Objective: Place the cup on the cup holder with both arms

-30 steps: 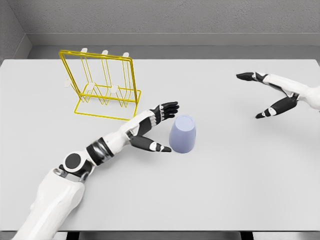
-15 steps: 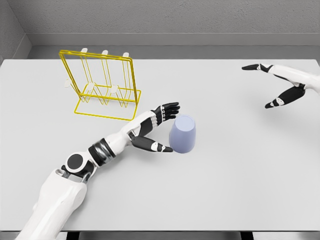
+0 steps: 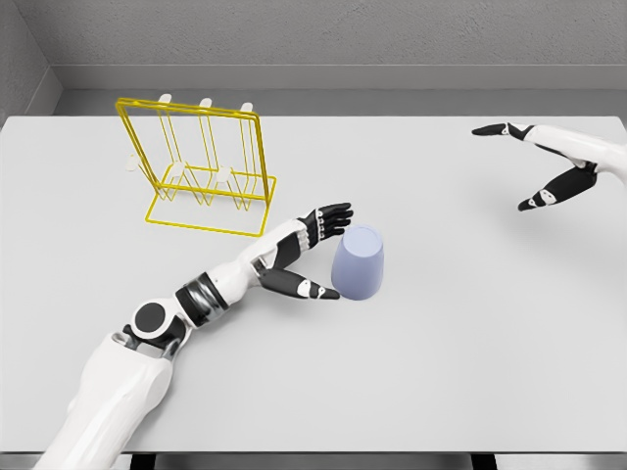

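Note:
A lavender cup (image 3: pixel 359 261) stands upside down near the middle of the grey table (image 3: pixel 460 333). My left hand (image 3: pixel 321 251) is spread open just left of the cup, thumb low near its rim and fingers above, not closed around it. The yellow wire cup holder (image 3: pixel 201 166) stands upright at the back left, with white-tipped pegs. My right hand (image 3: pixel 529 166) hovers open far off at the right edge, well away from the cup.
A grey wall runs along the table's far edge. Wide bare tabletop lies between the cup and the right hand, and in front of the cup.
The right hand has drawn back to the right and up, away from the cup. The left hand has barely shifted beside the cup.

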